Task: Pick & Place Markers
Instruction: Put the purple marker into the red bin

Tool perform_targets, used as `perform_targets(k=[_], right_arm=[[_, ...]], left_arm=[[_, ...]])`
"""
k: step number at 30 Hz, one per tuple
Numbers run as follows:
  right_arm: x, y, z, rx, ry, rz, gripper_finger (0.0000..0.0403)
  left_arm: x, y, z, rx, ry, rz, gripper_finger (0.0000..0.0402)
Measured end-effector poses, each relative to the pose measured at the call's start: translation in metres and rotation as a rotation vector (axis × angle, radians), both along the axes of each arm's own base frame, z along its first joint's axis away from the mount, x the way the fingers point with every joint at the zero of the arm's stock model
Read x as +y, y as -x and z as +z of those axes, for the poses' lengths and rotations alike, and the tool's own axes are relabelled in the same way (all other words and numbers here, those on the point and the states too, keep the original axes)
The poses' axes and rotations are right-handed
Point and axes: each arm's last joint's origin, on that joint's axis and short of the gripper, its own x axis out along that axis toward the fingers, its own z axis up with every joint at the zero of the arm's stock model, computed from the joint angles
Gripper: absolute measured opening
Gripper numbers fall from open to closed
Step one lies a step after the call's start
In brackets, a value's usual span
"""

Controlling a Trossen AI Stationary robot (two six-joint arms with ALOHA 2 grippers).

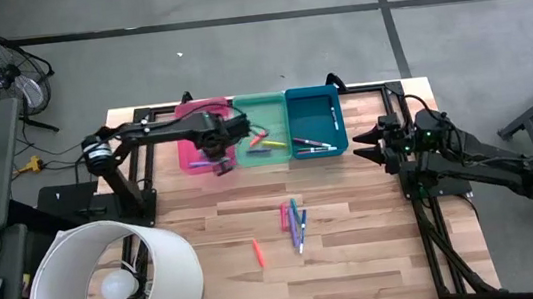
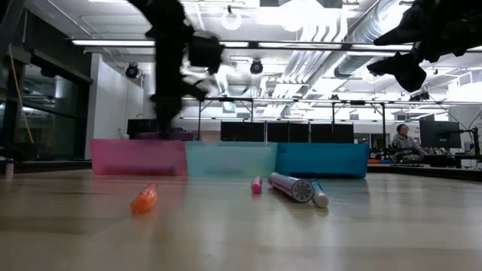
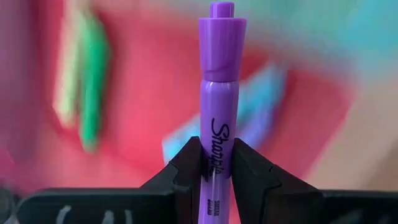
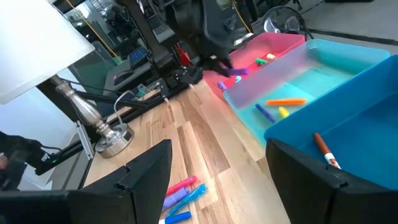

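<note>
Three bins stand side by side at the table's far edge: pink (image 1: pixel 199 127), green (image 1: pixel 261 120) and blue (image 1: pixel 315 114), each with markers lying in it. Several loose markers (image 1: pixel 295 222) and an orange one (image 1: pixel 257 253) lie on the wood mid-table. My left gripper (image 1: pixel 223 161) hangs over the pink bin's near part, pointing steeply down, shut on a purple marker (image 3: pixel 219 93). My right gripper (image 1: pixel 366 143) waits open at the table's right side, beside the blue bin, with nothing between its fingers (image 4: pixel 143 180). My left gripper pinches the purple marker's barrel (image 3: pixel 217 146), at its printed label, between its two fingers. The marker runs across the fingers, and its capped end (image 3: pixel 222 28) sticks out well to the side. It hangs over the pink bin; whether its end touches the bin I cannot tell.
A lamp with a wide white shade (image 1: pixel 111 283) stands at the table's near left corner, its metal foot (image 4: pixel 109 134) on the wood. Bare wood lies between the bins and the loose markers. A person sits far off in the room (image 2: pixel 403 139).
</note>
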Motion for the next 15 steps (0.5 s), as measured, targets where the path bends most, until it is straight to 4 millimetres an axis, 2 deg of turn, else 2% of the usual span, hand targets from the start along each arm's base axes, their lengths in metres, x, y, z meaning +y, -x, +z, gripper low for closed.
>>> perform_targets(k=[6, 15], right_arm=[[0.000, -0.001, -0.001, 0.010, -0.005, 0.001, 0.0250], [-0.001, -0.001, -0.001, 0.011, -0.005, 0.001, 0.0250]], left_arm=[[0.010, 0.019, -0.015, 0.052, 0.012, -0.022, 0.0058], [0.025, 0.030, -0.028, 0.127, -0.014, -0.154, 0.0058]])
